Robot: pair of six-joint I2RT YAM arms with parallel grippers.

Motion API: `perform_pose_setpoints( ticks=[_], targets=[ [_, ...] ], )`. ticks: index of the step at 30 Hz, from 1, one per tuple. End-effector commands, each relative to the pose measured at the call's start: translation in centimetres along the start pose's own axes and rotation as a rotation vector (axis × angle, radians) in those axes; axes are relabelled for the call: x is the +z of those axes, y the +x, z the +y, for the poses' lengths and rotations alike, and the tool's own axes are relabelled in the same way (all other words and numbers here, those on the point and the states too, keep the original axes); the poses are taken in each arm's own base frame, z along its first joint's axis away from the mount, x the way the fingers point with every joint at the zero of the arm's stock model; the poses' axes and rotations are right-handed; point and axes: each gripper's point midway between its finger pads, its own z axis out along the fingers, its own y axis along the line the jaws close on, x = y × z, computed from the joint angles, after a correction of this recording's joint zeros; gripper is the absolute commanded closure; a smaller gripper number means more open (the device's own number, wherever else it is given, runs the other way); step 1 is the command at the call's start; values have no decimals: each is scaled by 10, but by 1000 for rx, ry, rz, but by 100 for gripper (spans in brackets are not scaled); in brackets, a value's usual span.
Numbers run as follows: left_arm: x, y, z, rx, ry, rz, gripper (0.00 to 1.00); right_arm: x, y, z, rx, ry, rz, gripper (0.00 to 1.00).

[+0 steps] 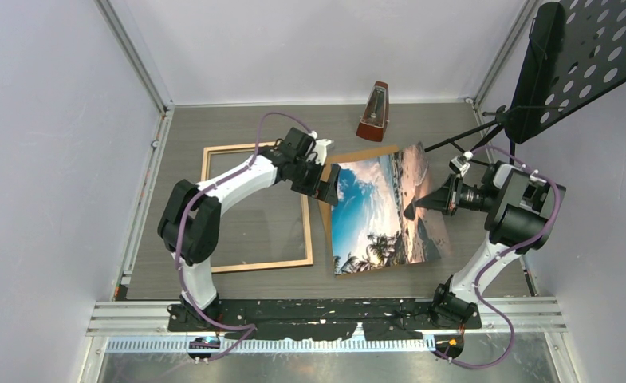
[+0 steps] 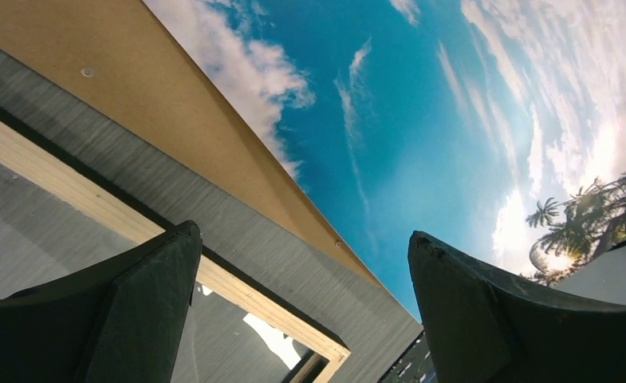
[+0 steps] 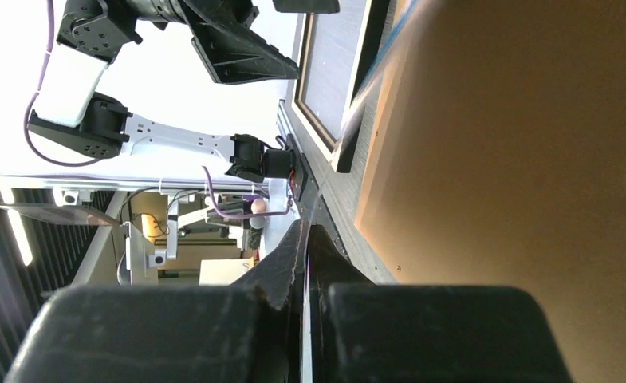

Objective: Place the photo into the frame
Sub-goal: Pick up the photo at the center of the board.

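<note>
we work over a grey worktop (image 1: 238,128) walled in white, with a metronome (image 1: 374,112) beyond both grippers and a music stand (image 1: 580,56) above the right one. our right gripper (image 1: 413,207) is pinched tight on the edge of the photo (image 1: 373,207). our left gripper (image 1: 328,185) gapes wide at the opposite edge, holding nothing. the frame (image 1: 255,265) lies flat to its left. both arms reach inward, elbows out.
</note>
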Motion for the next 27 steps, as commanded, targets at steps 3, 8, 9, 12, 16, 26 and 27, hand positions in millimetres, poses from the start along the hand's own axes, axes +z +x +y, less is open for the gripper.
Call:
perform_pose_setpoints(
  ticks=[3, 8, 9, 12, 16, 26, 27],
  targets=[
    [-15, -4, -23, 6, 117, -49, 0, 5, -5, 37, -145, -28, -15, 94],
    [-21, -3, -25, 2, 128, -65, 1, 4, -7, 58, -261, 3, -44, 94],
    [-22, -2, -24, 3, 128, -69, 1, 4, -6, 61, -252, 6, -45, 94],
    [-24, 0, -21, -1, 126, -76, 0, 5, -2, 73, -307, 8, -48, 94],
    [-27, -2, -23, -14, 163, -101, 0, 8, 7, 89, -395, -15, -35, 94],
    [-42, -17, -18, 26, 132, -133, 0, 9, 20, 103, -522, -14, -20, 94],
    [-43, -17, -17, 35, 124, -134, 0, 8, 22, 104, -548, -8, -20, 94]
  ],
)
